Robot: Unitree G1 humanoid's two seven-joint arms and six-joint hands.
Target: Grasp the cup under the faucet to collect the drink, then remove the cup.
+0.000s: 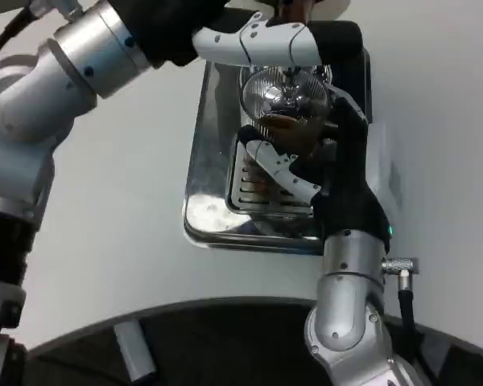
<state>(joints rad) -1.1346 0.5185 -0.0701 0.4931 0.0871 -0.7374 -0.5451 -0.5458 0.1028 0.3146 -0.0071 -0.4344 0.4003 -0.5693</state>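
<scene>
Cup under the faucet, your right hand on it.
Your right hand [306, 165] grips the cup [286, 100] over the steel tray [205, 213]; your left hand [262, 44] rests atop the dispenser, grip unclear.

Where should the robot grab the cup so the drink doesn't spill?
Around its side wall, coming from the robot's right, as the right hand is doing. The cup is held upright above the metal drip tray, so a side hold keeps its mouth up and open.

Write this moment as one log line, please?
right hand: holds cup | left hand: at faucet | drip tray: under cup
</scene>
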